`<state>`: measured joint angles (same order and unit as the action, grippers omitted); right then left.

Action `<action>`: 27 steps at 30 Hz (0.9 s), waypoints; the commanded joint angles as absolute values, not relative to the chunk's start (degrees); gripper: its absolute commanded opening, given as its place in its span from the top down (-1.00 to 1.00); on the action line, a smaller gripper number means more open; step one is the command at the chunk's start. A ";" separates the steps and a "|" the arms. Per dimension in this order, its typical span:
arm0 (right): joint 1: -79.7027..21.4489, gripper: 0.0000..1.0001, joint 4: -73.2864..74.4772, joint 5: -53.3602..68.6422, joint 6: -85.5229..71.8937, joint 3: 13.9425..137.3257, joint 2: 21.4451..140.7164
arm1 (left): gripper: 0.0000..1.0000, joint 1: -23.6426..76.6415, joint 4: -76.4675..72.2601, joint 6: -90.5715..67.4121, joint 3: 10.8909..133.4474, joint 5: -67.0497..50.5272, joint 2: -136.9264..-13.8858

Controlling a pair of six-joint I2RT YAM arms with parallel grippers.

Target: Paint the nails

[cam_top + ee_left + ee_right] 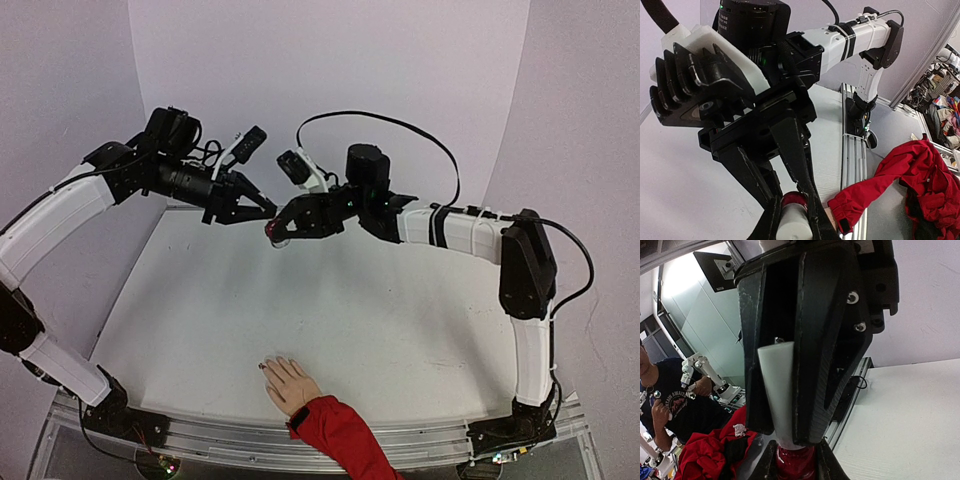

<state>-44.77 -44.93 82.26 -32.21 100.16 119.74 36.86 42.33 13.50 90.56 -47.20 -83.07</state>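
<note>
Red-sleeved and beige, the small mannequin hand point(290, 385) lies at the near edge of the white worktop point(400, 320), its nails point(266, 366) toward the far left. Close together, high over the far middle, your right hand point(281, 228) is closed on a small dark-red polish bottle point(795, 464), and your left hand point(266, 212) is closed on its white cap point(782, 390).

You see pale lilac walls point(330, 60) rising behind the right end effector point(283, 228) and around the white bench point(350, 320) below it, while its wrist view looks out on bright glass partitions point(695, 325).
</note>
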 commanded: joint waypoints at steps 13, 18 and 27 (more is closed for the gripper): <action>-45.05 1.00 -40.41 56.66 -7.02 95.47 107.15 | -0.22 38.72 46.86 4.39 90.06 -42.59 -76.15; -45.04 1.00 -39.48 48.10 -4.46 92.67 105.70 | -0.70 38.24 43.04 0.81 86.53 -37.08 -71.30; -49.74 1.00 -40.95 15.17 -0.70 87.39 102.90 | -0.92 38.18 36.36 -23.75 83.73 -11.85 -68.96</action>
<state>-46.11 -36.93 34.20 -4.69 88.31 106.56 38.26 43.00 -9.30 83.99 -24.45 -70.00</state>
